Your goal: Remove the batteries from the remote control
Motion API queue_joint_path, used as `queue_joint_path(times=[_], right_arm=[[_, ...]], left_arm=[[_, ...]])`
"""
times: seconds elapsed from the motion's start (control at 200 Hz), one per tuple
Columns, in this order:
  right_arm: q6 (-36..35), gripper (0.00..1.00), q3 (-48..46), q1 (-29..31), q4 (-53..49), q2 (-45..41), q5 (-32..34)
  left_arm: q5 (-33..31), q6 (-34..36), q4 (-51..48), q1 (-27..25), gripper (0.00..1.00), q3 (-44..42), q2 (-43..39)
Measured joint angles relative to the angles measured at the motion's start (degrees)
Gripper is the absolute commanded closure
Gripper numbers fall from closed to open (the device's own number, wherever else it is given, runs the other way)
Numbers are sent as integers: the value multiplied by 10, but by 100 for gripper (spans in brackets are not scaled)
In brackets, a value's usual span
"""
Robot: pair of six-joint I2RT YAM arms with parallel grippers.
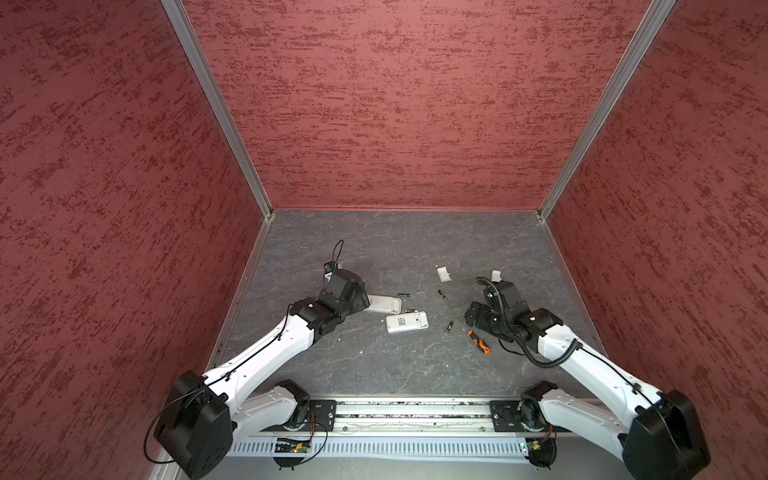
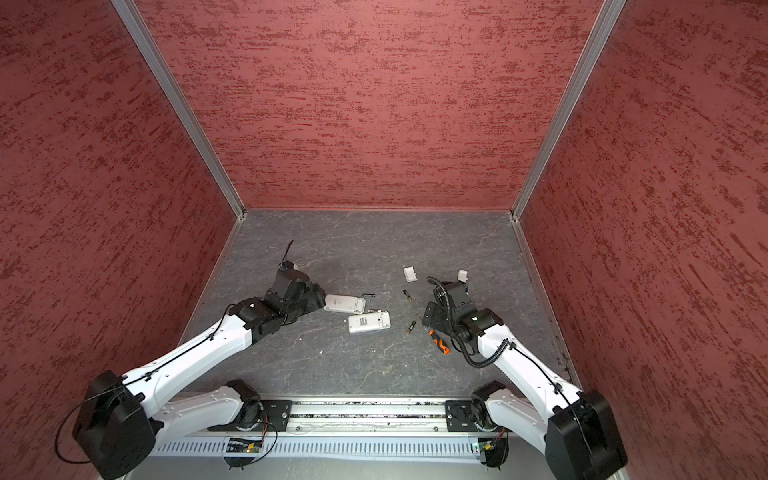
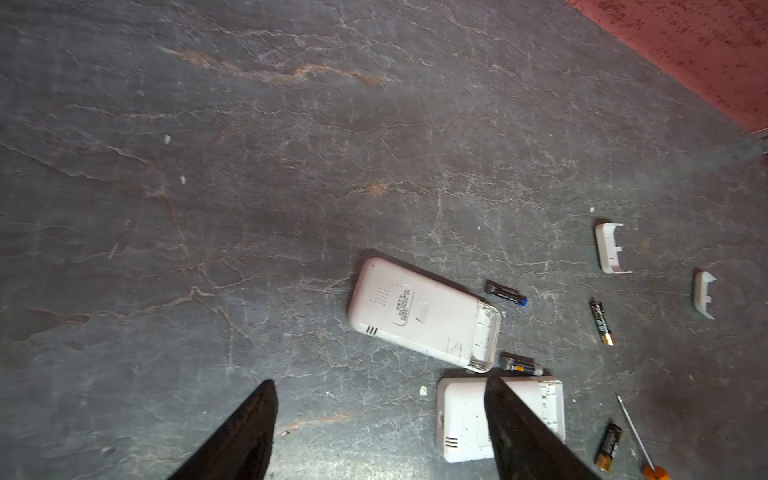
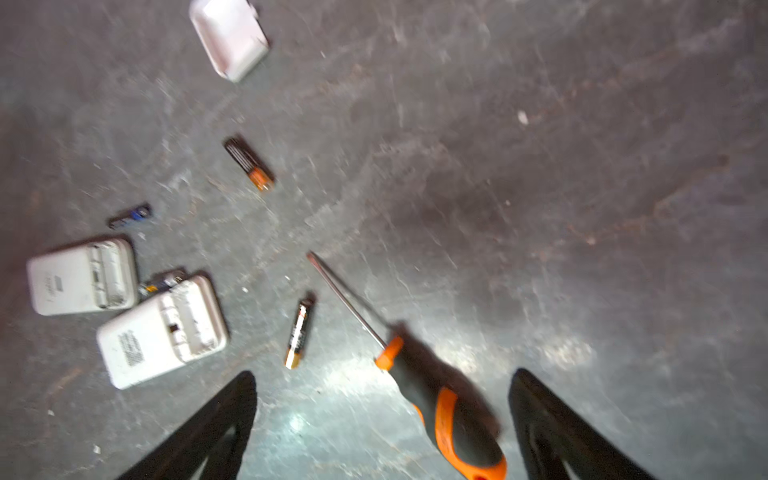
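Seemingly finished: four batteries out on the desk, both remotes bare; left pincer and right pincer agape, empty.

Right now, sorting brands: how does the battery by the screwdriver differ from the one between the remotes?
The screwdriver-side battery is black with a copper end; the remote-side battery is dark with blue-yellow print. The former lies alone; the latter is tucked beside a remote. Both lie flat.

An orange-and-black screwdriver lies on the grey table, apart from two white covers.
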Motion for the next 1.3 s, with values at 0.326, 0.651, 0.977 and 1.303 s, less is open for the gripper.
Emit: queue_joint_path(times=[0.326,0.651,0.977,1.303], right_arm=[[-60,1,-14,0,176,-16,122],[-133,1,-77,0,314,-41,265],[-160,1,-24,-12,364,43,349],[-228,1,-43,-53,457,57,395]], left_arm=[[-111,43,-43,55,1,44,-10],[-208,189,132,118,1,-85,-117],[-134,306,383,260,1,-196,-58],[-24,356,623,313,1,-230,110]])
